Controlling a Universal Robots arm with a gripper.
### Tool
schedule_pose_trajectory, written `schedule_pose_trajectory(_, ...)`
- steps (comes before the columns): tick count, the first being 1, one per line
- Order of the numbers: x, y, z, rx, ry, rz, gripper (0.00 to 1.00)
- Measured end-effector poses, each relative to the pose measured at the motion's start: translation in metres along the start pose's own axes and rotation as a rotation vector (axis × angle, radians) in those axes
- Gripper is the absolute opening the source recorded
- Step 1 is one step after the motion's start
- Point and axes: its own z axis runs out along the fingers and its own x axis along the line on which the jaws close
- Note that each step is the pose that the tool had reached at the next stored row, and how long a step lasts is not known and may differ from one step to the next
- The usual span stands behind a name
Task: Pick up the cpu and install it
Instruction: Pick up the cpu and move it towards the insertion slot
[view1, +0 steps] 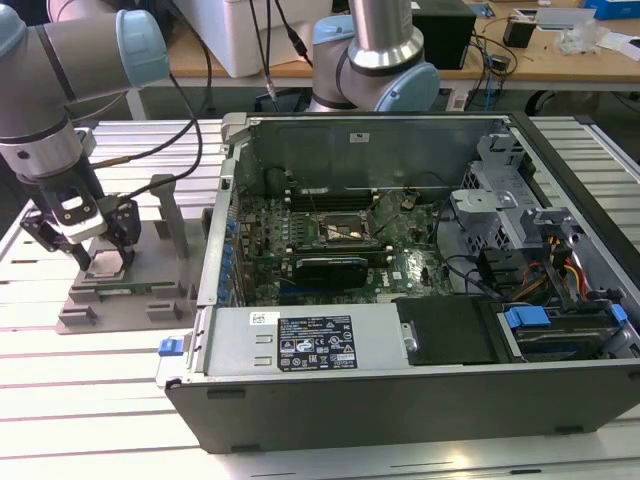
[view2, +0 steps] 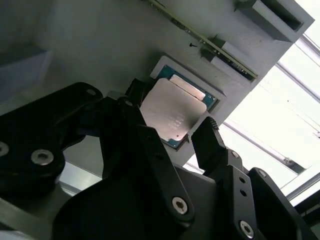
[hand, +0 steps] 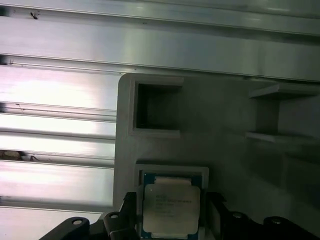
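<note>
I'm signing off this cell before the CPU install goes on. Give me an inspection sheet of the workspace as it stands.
Surface: slatted aluminium table carrying a grey fixture and an open computer case.
Job's things: cpu lies flat in the fixture's recess; motherboard socket sits inside the case.
Clutter: a memory stick stands in the fixture near the cpu; loose cables and a plastic bag lie on the desk behind.
Grippers: gripper is low over the cpu, fingers open, one on either side of it.
Cables: black cable hangs by the arm; coloured wires lie inside the case.
Surroundings: a second arm's base and a wooden desk stand behind the case.
</note>
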Motion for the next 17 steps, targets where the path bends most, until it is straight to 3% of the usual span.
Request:
schedule_pose_trajectory(9,0.0015,0.0002,0.0026,0.0000,0.0001,0.000,0.66)
schedule_pose_trajectory(14,0.0015,0.0002,0.0026,0.0000,0.0001,0.000,0.55)
schedule_pose_trajectory(17,0.0015,0.0002,0.0026,0.0000,0.0001,0.000,0.55)
